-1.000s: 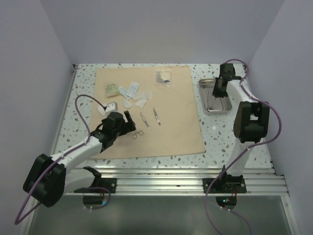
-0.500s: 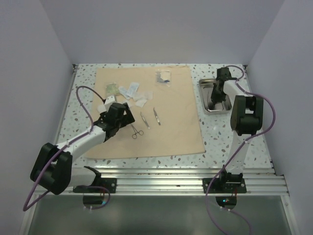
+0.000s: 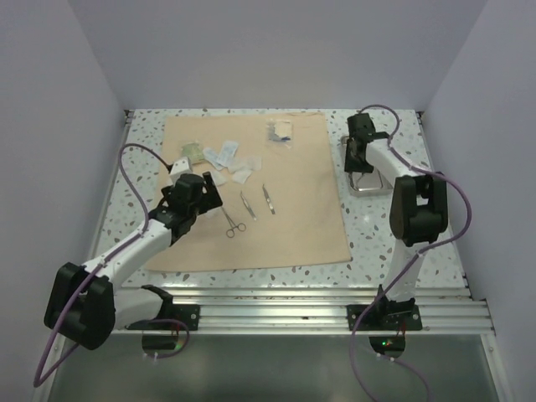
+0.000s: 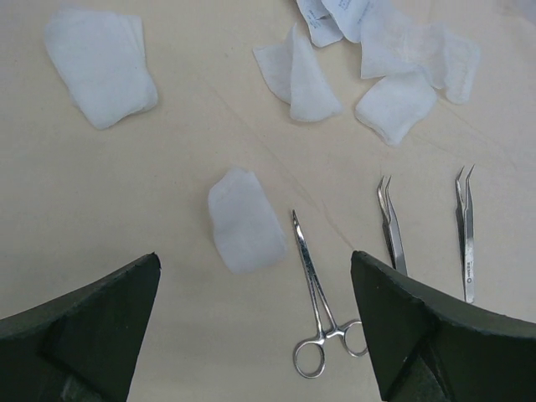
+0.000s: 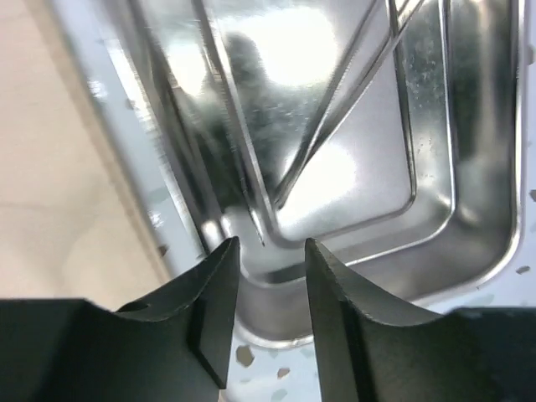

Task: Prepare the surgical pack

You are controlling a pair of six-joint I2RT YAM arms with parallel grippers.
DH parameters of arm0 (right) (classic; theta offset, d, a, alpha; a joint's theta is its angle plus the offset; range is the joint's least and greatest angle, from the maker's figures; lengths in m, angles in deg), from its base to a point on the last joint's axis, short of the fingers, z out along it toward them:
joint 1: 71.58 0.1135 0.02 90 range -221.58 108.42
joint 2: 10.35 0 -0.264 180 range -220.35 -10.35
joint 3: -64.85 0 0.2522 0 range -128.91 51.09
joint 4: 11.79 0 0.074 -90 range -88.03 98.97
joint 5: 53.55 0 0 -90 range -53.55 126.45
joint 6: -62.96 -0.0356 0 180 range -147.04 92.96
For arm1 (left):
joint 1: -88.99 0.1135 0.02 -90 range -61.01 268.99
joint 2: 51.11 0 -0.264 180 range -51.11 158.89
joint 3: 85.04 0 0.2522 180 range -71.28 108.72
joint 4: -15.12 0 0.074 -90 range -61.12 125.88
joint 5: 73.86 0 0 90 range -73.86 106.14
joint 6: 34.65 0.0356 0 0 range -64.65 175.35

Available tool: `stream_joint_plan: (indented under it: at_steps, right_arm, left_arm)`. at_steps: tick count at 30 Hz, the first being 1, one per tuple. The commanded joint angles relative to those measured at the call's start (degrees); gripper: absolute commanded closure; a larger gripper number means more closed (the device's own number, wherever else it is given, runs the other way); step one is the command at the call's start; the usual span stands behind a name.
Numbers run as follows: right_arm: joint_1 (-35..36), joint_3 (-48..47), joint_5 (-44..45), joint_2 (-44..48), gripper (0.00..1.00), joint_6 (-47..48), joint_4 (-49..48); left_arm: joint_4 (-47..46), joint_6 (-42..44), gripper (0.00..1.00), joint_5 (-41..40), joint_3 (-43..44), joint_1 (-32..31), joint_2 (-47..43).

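- The left tool point(image 4: 251, 261) stands wide open and holds nothing. It hangs above the wrap sheet point(image 4: 126, 209), over a gauze pad point(image 4: 244, 222) and a ring-handled clamp point(image 4: 314, 293).
- Two tweezers point(image 4: 390, 230) lie just right of the clamp.
- The right tool point(image 5: 270, 244) is partly open and grips nothing. It is over a corner of the steel tray point(image 5: 490, 243), where thin instruments point(image 5: 335, 126) lie.
- The tray sits on the counter point(image 3: 377, 226), just beside the sheet's right edge.
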Motion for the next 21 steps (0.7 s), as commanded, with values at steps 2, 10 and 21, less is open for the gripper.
stream_joint_plan:
  at_steps: [2,10,21]
  right_arm:
    - [7.92,0.73,9.32,11.01,0.55,1.21,0.06]
    - [20.31,5.12,-3.21,14.8,0.53,0.33,-2.12]
    - [30.7,1.53,-10.78,2.96,0.49,-0.54,-9.42]
  left_arm:
    - [-3.16,6.0,0.0,-2.37,-1.38,0.53,-3.96]
    - [-12.71,8.37,0.0,0.96,-7.71,0.53,-6.43]
    - [-22.76,10.48,0.0,5.54,-16.32,0.53,-11.97]
